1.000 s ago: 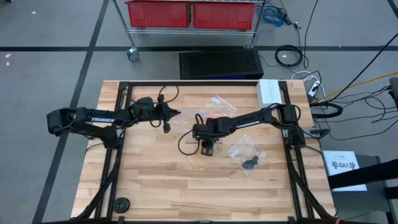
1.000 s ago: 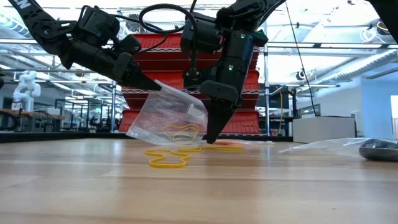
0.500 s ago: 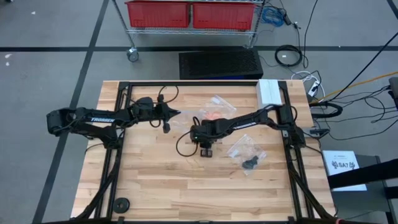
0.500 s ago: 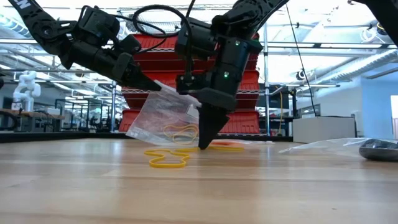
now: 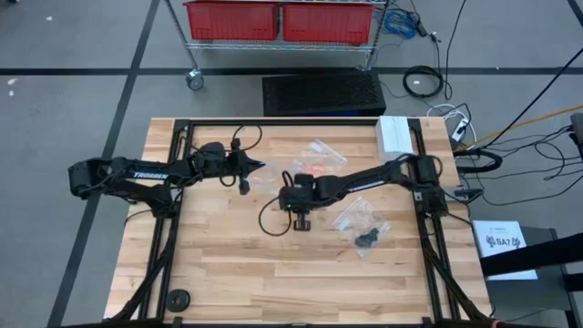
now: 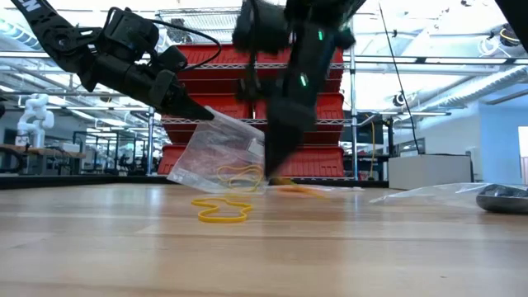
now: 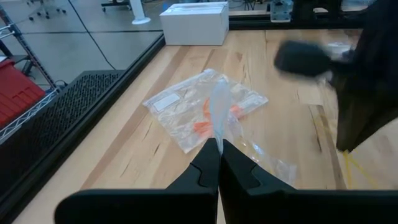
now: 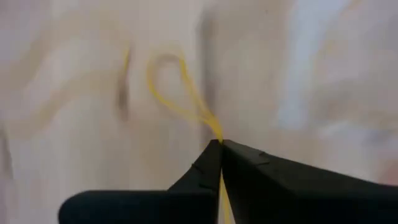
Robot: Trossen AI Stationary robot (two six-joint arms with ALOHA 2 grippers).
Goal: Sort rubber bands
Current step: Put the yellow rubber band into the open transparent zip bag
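The right gripper (image 8: 219, 144) is pinching a tan band (image 8: 180, 99) between closed fingers near the table's (image 5: 273, 273) middle; in the right wrist view the thin yellowish loop is running out from the fingertips. In the high view this gripper (image 5: 298, 221) is sitting just left of centre, with its arm reaching in from the right edge. The low view is showing its fingers (image 6: 266, 161) pointing down, just above the wood, blurred.

The left gripper (image 7: 217, 144) is closed on the edge of a clear bag (image 6: 216, 150), holding it lifted and tilted above the table just left of its middle. From above, this gripper (image 5: 258, 167) is lying close to the right one, leaving only a small gap between them.

More tan bands (image 6: 221, 213) are lying flat on the table below the lifted bag. Orange bands (image 7: 208, 124) are showing inside a second bag (image 7: 186, 106) lying flat toward the far middle. Black bands (image 5: 366, 240) are sitting with a third bag (image 5: 357, 217) on the right side, near the right arm.

The whole near half of the table is offering wide room. A white box (image 5: 394, 133) is standing at the far right edge, and a black disc (image 5: 178, 298) is resting at the near left corner.
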